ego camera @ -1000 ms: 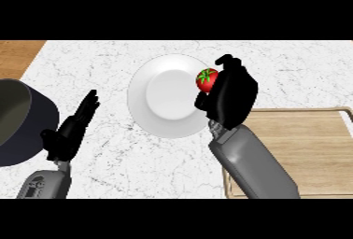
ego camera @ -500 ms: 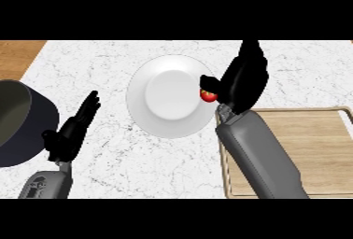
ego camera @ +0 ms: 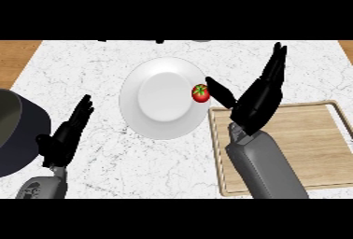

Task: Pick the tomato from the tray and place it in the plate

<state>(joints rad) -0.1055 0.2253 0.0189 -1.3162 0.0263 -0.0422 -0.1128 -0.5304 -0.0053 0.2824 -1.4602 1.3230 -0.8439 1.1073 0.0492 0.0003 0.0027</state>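
A small red tomato [ego camera: 201,93] with a green stem lies on the right rim of the white plate [ego camera: 155,116] in the middle of the counter. My right hand [ego camera: 257,100] stands just right of it, open, fingers straight and pointing away, thumb stretched toward the tomato without holding it. The wooden tray [ego camera: 310,140] lies at the right, partly under my right forearm. At the lower left my left hand [ego camera: 66,135] rests open with fingers up.
A dark round pot [ego camera: 17,130] sits at the left edge, close to my left hand. The counter top is white marble [ego camera: 89,70], with brown wood showing at the far left and far right corners.
My right hand opened and let go of the tomato, which now lies on the plate's right rim. The hand has drawn back to the right. The left hand has not moved.
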